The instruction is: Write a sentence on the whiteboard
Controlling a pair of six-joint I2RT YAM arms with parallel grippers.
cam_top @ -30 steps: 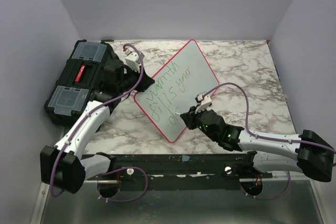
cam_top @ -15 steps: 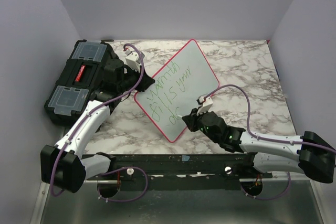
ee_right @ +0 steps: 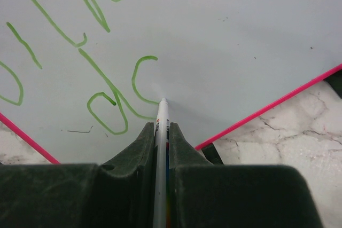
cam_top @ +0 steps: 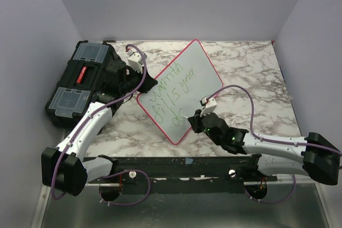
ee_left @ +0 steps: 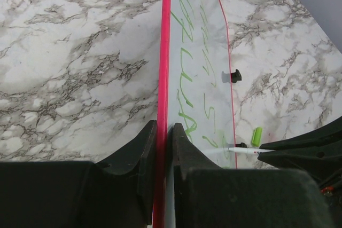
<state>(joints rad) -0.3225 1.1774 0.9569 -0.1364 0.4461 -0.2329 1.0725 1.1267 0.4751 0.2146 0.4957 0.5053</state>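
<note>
**A:** From above, where is the whiteboard (cam_top: 184, 78)?

**B:** It sits diagonally on the marble table (cam_top: 251, 73), just beside the black toolbox (cam_top: 80, 81). The left gripper (cam_top: 140, 90) is at its left corner and the right gripper (cam_top: 196, 122) is near its lower edge. The sentence (cam_top: 170, 93) shows two green lines and the start of a third.

**A:** And the left wrist view?

**B:** Both fingers pinch the board's red rim, seen edge-on.

**A:** Right wrist?

**B:** The fingers are clamped around a white marker (ee_right: 161, 126). Its tip touches the board beside a "d" and an open curve. I'd judge the last word is unfinished, with a letter or two left.
</note>
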